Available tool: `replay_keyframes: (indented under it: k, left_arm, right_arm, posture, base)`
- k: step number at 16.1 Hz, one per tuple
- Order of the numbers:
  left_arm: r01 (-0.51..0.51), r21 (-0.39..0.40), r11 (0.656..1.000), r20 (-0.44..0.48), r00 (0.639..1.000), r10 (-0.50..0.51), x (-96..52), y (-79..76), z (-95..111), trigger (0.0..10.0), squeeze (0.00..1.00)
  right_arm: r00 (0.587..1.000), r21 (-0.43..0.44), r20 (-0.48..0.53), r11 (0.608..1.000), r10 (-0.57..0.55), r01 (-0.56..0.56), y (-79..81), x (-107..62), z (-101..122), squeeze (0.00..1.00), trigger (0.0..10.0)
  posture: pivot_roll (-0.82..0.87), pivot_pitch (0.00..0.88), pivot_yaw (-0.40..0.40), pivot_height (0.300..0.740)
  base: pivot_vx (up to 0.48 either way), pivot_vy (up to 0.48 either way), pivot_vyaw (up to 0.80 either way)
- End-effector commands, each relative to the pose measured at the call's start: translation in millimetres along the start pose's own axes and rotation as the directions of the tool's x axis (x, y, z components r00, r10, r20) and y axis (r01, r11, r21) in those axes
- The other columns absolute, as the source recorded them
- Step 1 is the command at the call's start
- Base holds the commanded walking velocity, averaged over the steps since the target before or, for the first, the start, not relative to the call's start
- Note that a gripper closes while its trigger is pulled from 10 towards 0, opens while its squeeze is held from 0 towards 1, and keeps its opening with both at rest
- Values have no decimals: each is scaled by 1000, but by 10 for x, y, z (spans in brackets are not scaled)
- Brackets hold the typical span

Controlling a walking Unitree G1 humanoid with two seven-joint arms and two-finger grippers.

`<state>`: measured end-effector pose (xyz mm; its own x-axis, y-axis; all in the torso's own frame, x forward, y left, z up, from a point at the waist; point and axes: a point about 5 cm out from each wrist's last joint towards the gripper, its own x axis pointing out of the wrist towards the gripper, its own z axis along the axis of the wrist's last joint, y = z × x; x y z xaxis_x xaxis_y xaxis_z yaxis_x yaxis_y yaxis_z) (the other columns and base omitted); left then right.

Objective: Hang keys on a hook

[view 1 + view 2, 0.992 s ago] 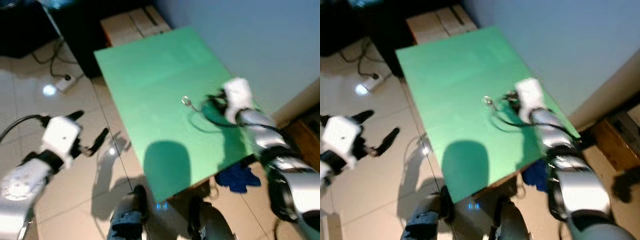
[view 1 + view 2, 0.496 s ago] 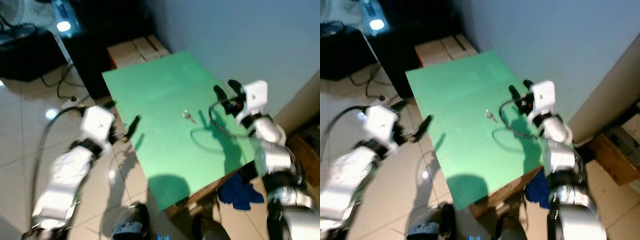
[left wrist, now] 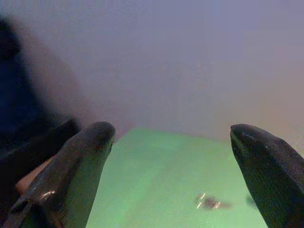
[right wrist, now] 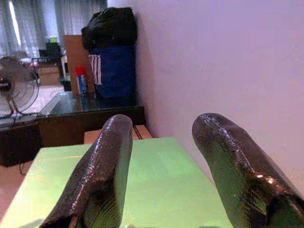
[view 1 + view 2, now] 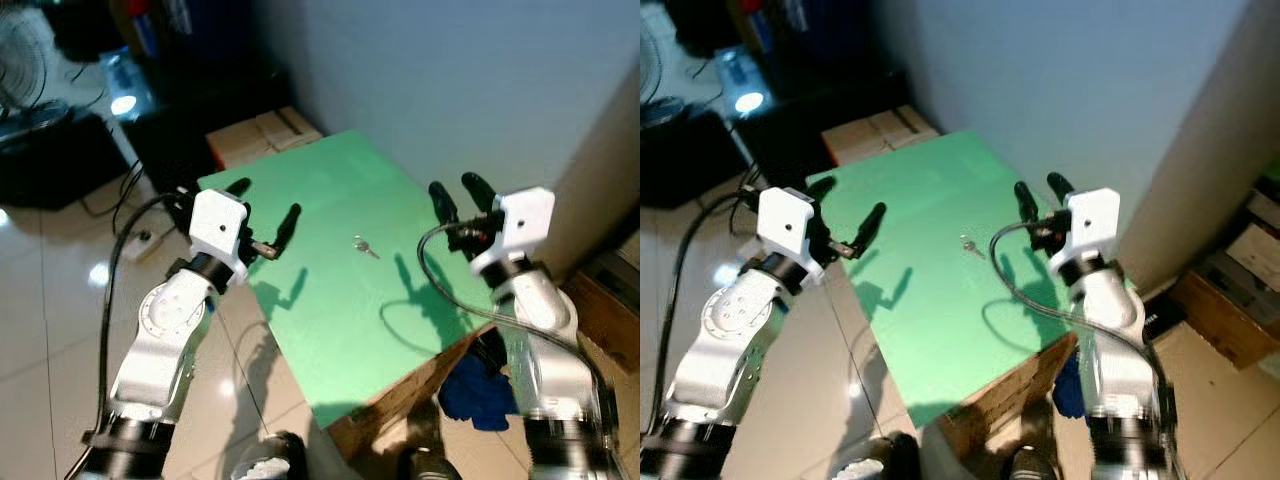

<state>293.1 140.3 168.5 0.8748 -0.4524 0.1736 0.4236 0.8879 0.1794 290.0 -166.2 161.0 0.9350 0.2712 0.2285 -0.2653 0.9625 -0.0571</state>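
Soft blur throughout; glare seen on floor [image 5: 100, 272]; arm shadows cast on green counter [image 5: 330, 300]; wrist views hazy.

One table, one bunch of keys, two grippers

One green table [image 5: 330, 260] carries a single small bunch of keys [image 5: 365, 246] near its middle. Two grippers are up, the left gripper [image 5: 262, 217] at the table's left edge and the right gripper [image 5: 453, 196] at its right, each showing two black fingers. One cardboard box [image 5: 262, 137] sits at the far end, one blue cloth [image 5: 478, 390] lies near right, and one fan [image 4: 16, 88] stands far off.
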Motion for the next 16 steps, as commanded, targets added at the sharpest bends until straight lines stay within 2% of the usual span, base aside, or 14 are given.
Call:
replay_keyframes:
  k: [1, 2, 5, 7, 9, 10, 11, 12, 16]
  left_arm:
    - [14, -7, 1000, 33, 999, -14, 18, 6, 42, 10000, 0]
    - [31, -24, 999, 62, 998, -29, 38, -20, 72, 10000, 0]
    - [35, -31, 999, 54, 998, -34, 35, -30, 39, 10000, 0]
    - [22, -23, 999, 18, 1000, -21, 19, -10, -18, 10000, 0]
    - [-37, -31, 999, -49, 998, 36, -15, 47, -138, 10000, 0]
    - [-66, -71, 995, -101, 993, 59, -64, 69, -238, 10000, 682]
    - [-73, -79, 994, -108, 992, 64, -79, 72, -253, 10000, 1000]
    - [-74, -98, 992, -104, 993, 64, -103, 64, -255, 10000, 1000]
    - [-66, -118, 991, -80, 995, 57, -105, 46, -222, 10000, 1000]
  right_arm:
    - [1000, 17, 5, 1000, -6, 6, 30, -10, 57, 0, 10000]
    - [1000, 19, 11, 1000, -25, 25, 68, -62, 86, 0, 10000]
    - [998, 49, 41, 998, -39, 37, 135, -131, 161, 0, 10000]
    - [998, 60, 45, 997, -46, 43, 153, -157, 189, 0, 10000]
    - [999, 63, 13, 997, -36, 35, 209, -200, 160, 0, 10000]
    - [1000, 89, -19, 996, -10, 11, 303, -273, 112, 102, 10000]
    - [1000, 96, -26, 995, -6, 8, 327, -296, 100, 933, 10000]
    - [999, 112, -32, 994, -2, 5, 357, -327, 91, 1000, 10000]
    - [1000, 119, -27, 993, 1, 3, 368, -318, 120, 1000, 10000]
  posture:
    - [-115, 43, 122, 740]
    - [-120, 39, 129, 740]
    - [-126, 38, 136, 740]
    - [-131, 33, 137, 740]
    - [-134, 29, 135, 740]
    - [-133, 24, 129, 740]
    - [-133, 24, 129, 740]
    - [-126, 24, 121, 740]
    - [-122, 24, 113, 740]
  base:
    - [0, 0, 0]
    - [0, 0, 0]
    - [0, 0, 0]
    - [0, 0, 0]
    - [0, 0, 0]
    - [0, 0, 0]
    - [0, 0, 0]
    - [0, 0, 0]
    - [0, 0, 0]
